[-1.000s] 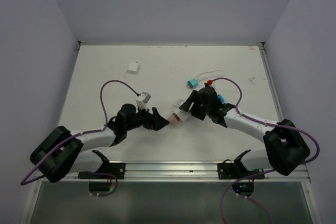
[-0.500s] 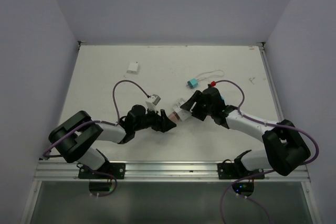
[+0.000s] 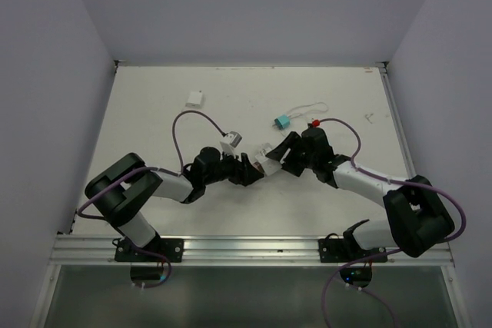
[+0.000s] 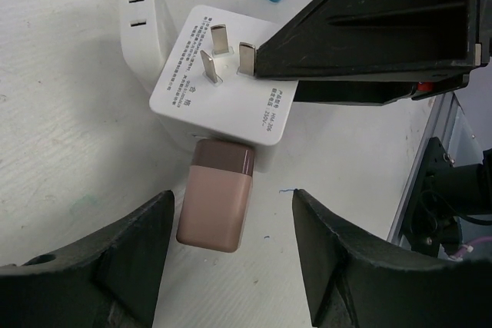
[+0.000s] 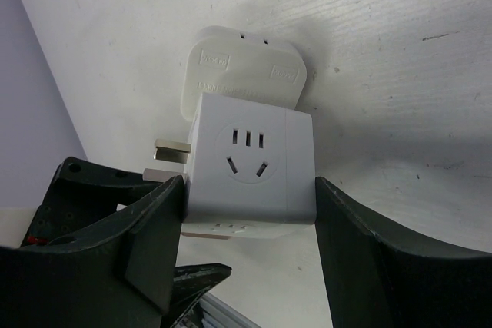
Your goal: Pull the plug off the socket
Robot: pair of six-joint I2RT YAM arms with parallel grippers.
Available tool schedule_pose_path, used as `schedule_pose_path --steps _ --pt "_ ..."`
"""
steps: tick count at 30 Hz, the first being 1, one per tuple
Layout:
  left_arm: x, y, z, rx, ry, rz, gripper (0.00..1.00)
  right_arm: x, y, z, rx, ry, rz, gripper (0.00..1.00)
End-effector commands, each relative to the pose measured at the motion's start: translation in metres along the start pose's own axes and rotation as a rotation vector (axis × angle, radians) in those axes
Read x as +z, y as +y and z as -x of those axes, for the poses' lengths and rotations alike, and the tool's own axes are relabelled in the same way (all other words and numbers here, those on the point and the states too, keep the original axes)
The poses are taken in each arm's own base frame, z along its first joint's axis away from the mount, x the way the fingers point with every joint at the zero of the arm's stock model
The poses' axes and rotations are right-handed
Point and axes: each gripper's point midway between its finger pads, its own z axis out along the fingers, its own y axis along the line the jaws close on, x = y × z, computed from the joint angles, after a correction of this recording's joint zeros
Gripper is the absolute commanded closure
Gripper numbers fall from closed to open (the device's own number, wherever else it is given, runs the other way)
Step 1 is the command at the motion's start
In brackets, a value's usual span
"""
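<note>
The left gripper (image 4: 231,199) holds its fingers spread either side of the pinkish-brown plug (image 4: 217,203), clear of it; the plug sits in the white cube socket (image 4: 231,117) mid-table (image 3: 154,113), pinched between the right gripper (image 5: 250,190) fingers

Socket (image 4: 223,90) within right pincer (image 5: 247,190), plug (image 4: 215,197) in its left side (top view), left pincer (image 4: 231,197) astride plug

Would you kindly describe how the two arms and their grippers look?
The left arm and right arm have white links and bulky black joints, each trailing a purple cable. The left gripper and right gripper have broad, matt black, wedge-shaped jaws.
</note>
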Motion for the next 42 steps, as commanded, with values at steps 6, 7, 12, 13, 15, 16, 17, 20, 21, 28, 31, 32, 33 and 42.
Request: schedule_pose_path --steps 6,7,12,13,15,16,17,20,21,28,31,32,33,42 --pt "0.009 -0.014 0.020 0.066 -0.062 -0.060 0.46 0.006 0.012 -0.001 0.023 0.053 0.096 1.00" --pt "0.008 -0.014 0.020 0.065 -0.062 -0.062 0.47 0.009 0.010 -0.003 0.026 0.065 0.092 1.00" --pt "0.007 -0.017 0.023 0.064 -0.070 -0.072 0.65 0.013 0.008 -0.006 0.028 0.084 0.093 1.00" --pt "0.006 -0.018 0.023 0.062 -0.071 -0.073 0.70 0.013 0.007 -0.006 0.028 0.084 0.090 1.00" --pt "0.005 -0.019 0.025 0.061 -0.077 -0.071 0.78 0.013 0.004 -0.004 0.036 0.082 0.086 1.00" --pt "0.004 -0.018 0.024 0.059 -0.077 -0.069 0.80 0.014 0.002 -0.004 0.039 0.083 0.082 1.00" --pt "0.003 -0.018 0.024 0.056 -0.080 -0.068 0.85 0.015 0.000 -0.003 0.041 0.081 0.078 1.00" --pt "0.001 -0.017 0.026 0.048 -0.093 -0.055 0.95 0.015 -0.005 -0.002 0.047 0.075 0.067 1.00" --pt "-0.001 -0.018 0.028 0.047 -0.099 -0.056 1.00 0.016 -0.005 -0.001 0.049 0.070 0.068 1.00" --pt "-0.011 -0.024 0.030 -0.007 -0.122 -0.063 1.00 0.015 -0.022 0.011 0.076 0.002 0.023 1.00" --pt "-0.016 -0.025 0.029 -0.032 -0.125 -0.058 1.00 0.011 -0.029 0.022 0.094 -0.041 0.000 1.00" --pt "-0.017 -0.025 0.029 -0.037 -0.126 -0.057 1.00 0.010 -0.036 0.026 0.101 -0.063 -0.022 1.00" --pt "-0.018 -0.025 0.026 -0.049 -0.119 -0.059 1.00 0.007 -0.036 0.029 0.101 -0.080 -0.026 1.00" --pt "-0.028 -0.024 0.017 -0.100 -0.112 -0.037 1.00 -0.008 -0.059 0.055 0.112 -0.227 -0.141 1.00"
